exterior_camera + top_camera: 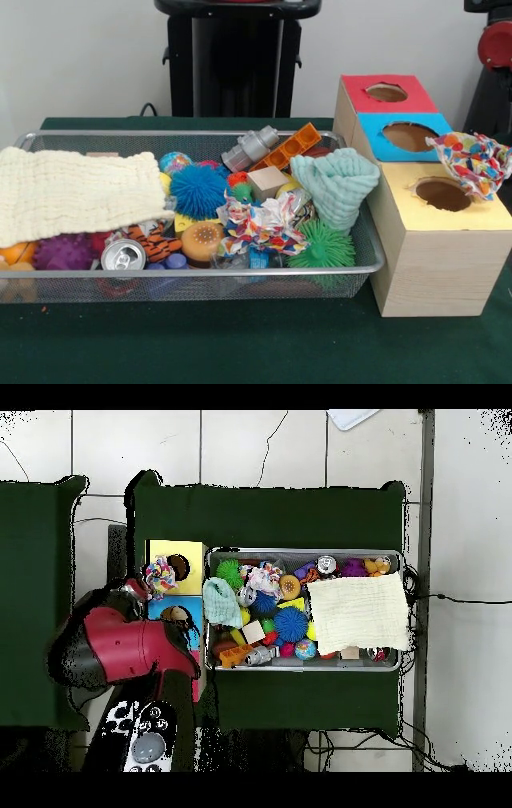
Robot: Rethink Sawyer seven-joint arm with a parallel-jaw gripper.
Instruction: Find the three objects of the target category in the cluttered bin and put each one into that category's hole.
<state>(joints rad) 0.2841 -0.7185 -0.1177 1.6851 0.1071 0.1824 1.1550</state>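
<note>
Nearest lies the mesh bin [240, 276] of clutter, a cream cloth [76, 192] over its left; beside it stands the wooden box [436, 264] with three holes, a confetti-print crumpled cloth [474, 162] at the yellow hole [442, 194]. Red arm [125, 649] overhead; whether its gripper is apart or together cannot be told.

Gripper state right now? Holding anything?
Gripper: cannot be told. Only the red arm shows, over the sorting box; a crumpled colourful paper lies at the yellow hole.

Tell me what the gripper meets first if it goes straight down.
Probably the crumpled colourful paper beside the yellow hole of the wooden box. Depth is unclear, as the gripper is mostly hidden by the arm.
</note>
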